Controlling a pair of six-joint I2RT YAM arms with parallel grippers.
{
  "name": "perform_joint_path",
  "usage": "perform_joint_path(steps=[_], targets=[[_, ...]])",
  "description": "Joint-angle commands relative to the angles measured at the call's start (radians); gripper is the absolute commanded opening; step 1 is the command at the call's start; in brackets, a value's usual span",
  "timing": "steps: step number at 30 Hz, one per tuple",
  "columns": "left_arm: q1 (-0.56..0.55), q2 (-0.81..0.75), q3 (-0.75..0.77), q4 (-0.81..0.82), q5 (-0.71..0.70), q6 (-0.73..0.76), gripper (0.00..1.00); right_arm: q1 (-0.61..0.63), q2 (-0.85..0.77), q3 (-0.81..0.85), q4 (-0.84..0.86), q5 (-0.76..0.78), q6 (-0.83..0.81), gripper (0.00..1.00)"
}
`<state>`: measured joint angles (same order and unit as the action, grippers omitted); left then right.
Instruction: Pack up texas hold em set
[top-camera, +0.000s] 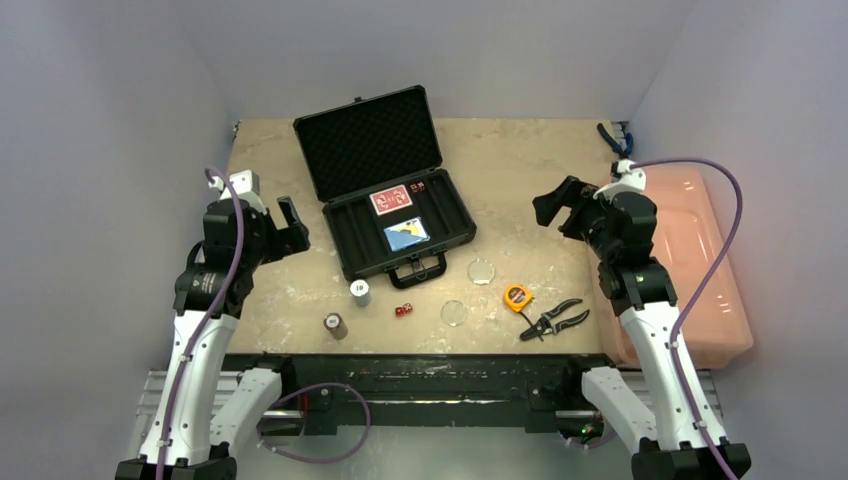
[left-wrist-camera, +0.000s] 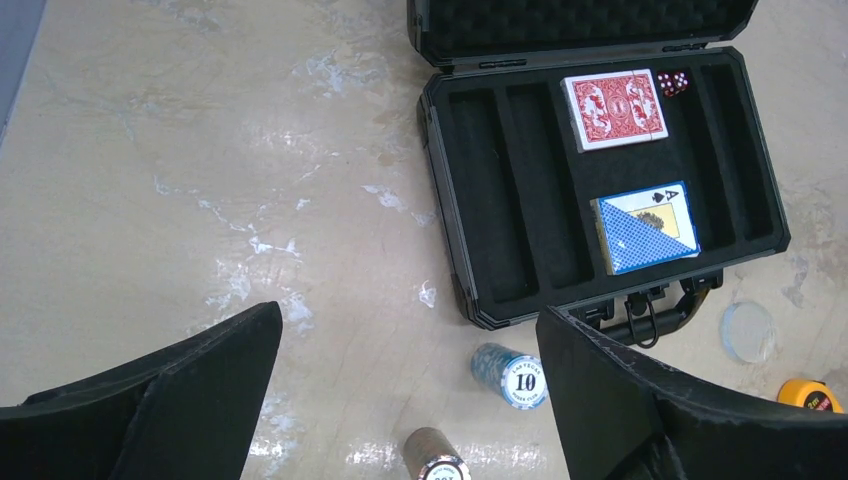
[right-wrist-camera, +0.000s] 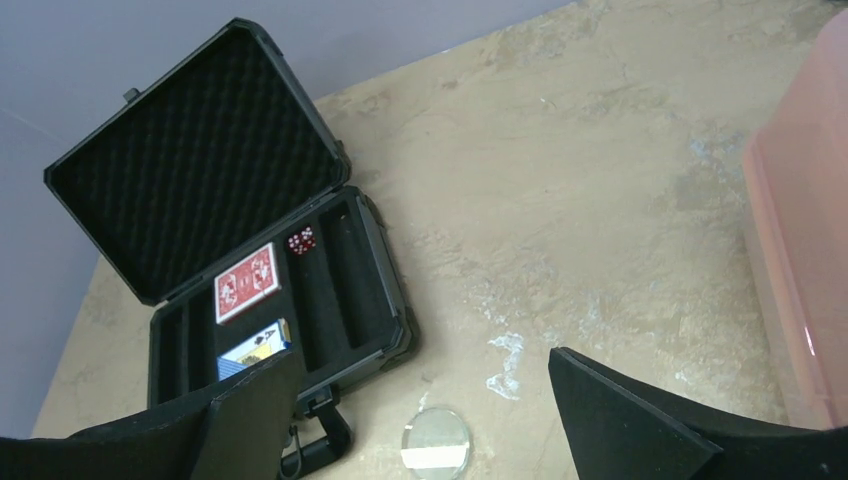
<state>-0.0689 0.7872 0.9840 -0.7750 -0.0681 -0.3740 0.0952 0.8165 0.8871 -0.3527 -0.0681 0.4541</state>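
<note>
The black briefcase (top-camera: 345, 240) lies open at the table's middle, lid up. A red deck (top-camera: 391, 200), a blue deck (top-camera: 407, 235) and red dice (top-camera: 418, 186) lie in its foam slots. On the table in front stand a blue chip stack (top-camera: 360, 291) and a brown chip stack (top-camera: 335, 325). Beside them are more red dice (top-camera: 403, 310) and two clear discs (top-camera: 481, 270) (top-camera: 454, 312). My left gripper (top-camera: 290, 225) is open and empty left of the case, above the stacks (left-wrist-camera: 512, 375). My right gripper (top-camera: 560, 205) is open and empty right of the case, over bare table.
An orange-yellow tape measure (top-camera: 517, 296) and black-handled pliers (top-camera: 555, 320) lie at the front right. A pink bin (top-camera: 690, 260) stands along the right edge. Blue-handled pliers (top-camera: 610, 138) lie at the back right corner. Grey walls close in the sides and back.
</note>
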Motion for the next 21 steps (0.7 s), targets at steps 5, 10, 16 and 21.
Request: perform_joint_path(steps=[5, 10, 16, 21], targets=[[-0.005, -0.006, 0.024, 0.035, 0.016, 0.02, 1.0, -0.003, -0.019, 0.028, -0.049, 0.041, -0.002, 0.99], [-0.005, -0.005, 0.022, 0.036, 0.019, 0.02, 1.0, -0.003, -0.037, 0.026, -0.068, 0.067, -0.002, 0.99], [-0.005, 0.002, 0.021, 0.038, 0.021, 0.021, 1.0, -0.003, -0.046, 0.006, -0.063, 0.072, 0.013, 0.99], [-0.005, 0.005, 0.02, 0.041, 0.038, 0.024, 1.0, -0.002, -0.026, 0.004, -0.061, 0.047, 0.009, 0.99]])
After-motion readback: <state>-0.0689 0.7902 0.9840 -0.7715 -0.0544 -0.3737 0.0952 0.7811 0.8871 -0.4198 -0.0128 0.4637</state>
